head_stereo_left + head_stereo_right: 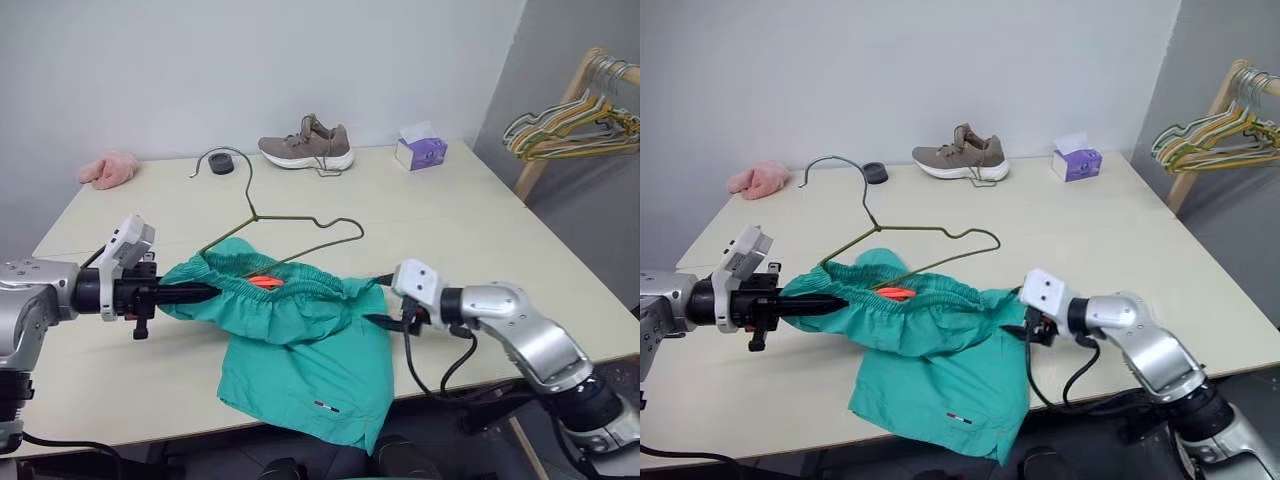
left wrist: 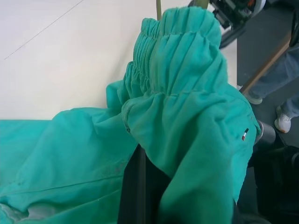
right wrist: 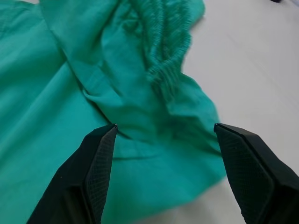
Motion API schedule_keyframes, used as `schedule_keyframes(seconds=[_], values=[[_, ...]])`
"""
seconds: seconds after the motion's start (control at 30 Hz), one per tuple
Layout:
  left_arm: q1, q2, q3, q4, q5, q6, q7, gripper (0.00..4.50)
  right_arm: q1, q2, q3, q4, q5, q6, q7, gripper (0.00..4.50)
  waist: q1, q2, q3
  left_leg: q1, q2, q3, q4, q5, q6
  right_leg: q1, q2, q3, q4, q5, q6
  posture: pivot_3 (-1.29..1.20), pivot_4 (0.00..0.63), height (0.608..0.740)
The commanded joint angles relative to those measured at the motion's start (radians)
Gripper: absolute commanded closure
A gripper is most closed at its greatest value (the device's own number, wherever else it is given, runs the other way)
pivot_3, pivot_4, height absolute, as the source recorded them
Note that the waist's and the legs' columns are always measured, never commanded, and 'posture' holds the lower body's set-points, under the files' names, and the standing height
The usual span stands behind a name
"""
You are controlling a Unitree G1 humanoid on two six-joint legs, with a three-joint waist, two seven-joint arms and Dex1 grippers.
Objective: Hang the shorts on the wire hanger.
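The thin olive-green wire hanger (image 1: 290, 225) ran into the waistband of the teal-green cloth shorts (image 1: 300, 340), its lower bar partly hidden. The left gripper (image 1: 205, 290) fingertips were buried in the waistband.

The teal-green cloth shorts (image 1: 300, 330) lie on the pale desk (image 1: 480, 230) at its front edge, with the thin dark wire hanger (image 1: 290, 225) partly inside their waistband; behind them stand a brown sneaker (image 1: 306, 145) and, to its right, a purple tissue box (image 1: 420, 150).

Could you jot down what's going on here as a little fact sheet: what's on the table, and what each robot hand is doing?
Table: pale top
Shorts: teal, lying partly over the front edge
Hanger: thin wire, lower part tucked into the waistband
Left gripper: shut on the shorts' waistband
Right gripper: open, beside the waistband's other end
Also there: shoe, tissue box, pink cloth
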Motion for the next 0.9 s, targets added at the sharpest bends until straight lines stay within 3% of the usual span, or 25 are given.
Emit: schedule_keyframes(seconds=[0.03, 0.23, 0.27, 0.37, 0.63, 0.9], values=[[-0.015, -0.002, 0.021, -0.031, -0.016, -0.002, 0.006, 4.5, -0.057, 0.069, 0.026, 0.062, -0.058, -0.049, -0.034, 0.95, 0.0, 0.0, 0.0, 0.0, 0.0, 0.0, 0.0, 0.0, 0.0, 0.0, 0.0, 0.0, 0.0, 0.0, 0.0, -0.14, 0.0, 0.74], [-0.005, -0.006, 0.026, -0.043, -0.015, -0.002, 0.016, 4.5, -0.097, 0.185, 0.041, 0.175, -0.116, -0.074, -0.083, 0.95, 0.0, 0.0, 0.0, -0.001, -0.001, -0.001, 0.0, 0.0, 0.0, -0.001, -0.001, -0.001, 0.0, 0.003, -0.005, -0.14, 0.0, 0.74], [-0.002, -0.006, 0.027, -0.046, -0.014, -0.002, 0.018, 4.5, -0.1, 0.204, 0.035, 0.189, -0.118, -0.071, -0.091, 1.12, 0.0, 0.0, 0.0, -0.001, -0.001, -0.001, 0.0, 0.0, 0.0, -0.001, -0.001, -0.001, 0.0, 0.003, -0.005, -0.14, 0.0, 0.74], [0.002, -0.007, 0.028, -0.05, -0.014, -0.002, 0.021, 4.5, -0.098, 0.239, 0.015, 0.211, -0.111, -0.061, -0.101, 1.81, 0.0, 0.0, 0.0, -0.001, -0.001, -0.002, 0.0, 0.0, 0.0, -0.001, -0.001, -0.001, 0.001, 0.003, -0.005, -0.13, 0.0, 0.74], [0.01, -0.009, 0.031, -0.054, -0.015, -0.004, 0.027, 4.5, -0.085, 0.28, -0.059, 0.238, -0.075, -0.042, -0.126, 4.47, 0.0, 0.0, 0.0, -0.001, -0.001, -0.002, 0.0, 0.0, 0.0, -0.001, -0.001, -0.002, 0.001, 0.003, -0.005, -0.13, 0.0, 0.74], [0.025, 0.008, 0.066, -0.071, -0.047, 0.02, 0.025, 4.5, -0.071, 0.196, -0.166, 0.184, 0.063, 0.114, -0.009, 4.47, 0.0, 0.0, 0.0, -0.001, -0.001, -0.002, 0.0, 0.0, 0.0, -0.001, -0.001, -0.001, 0.001, 0.003, -0.005, -0.13, 0.0, 0.74]])
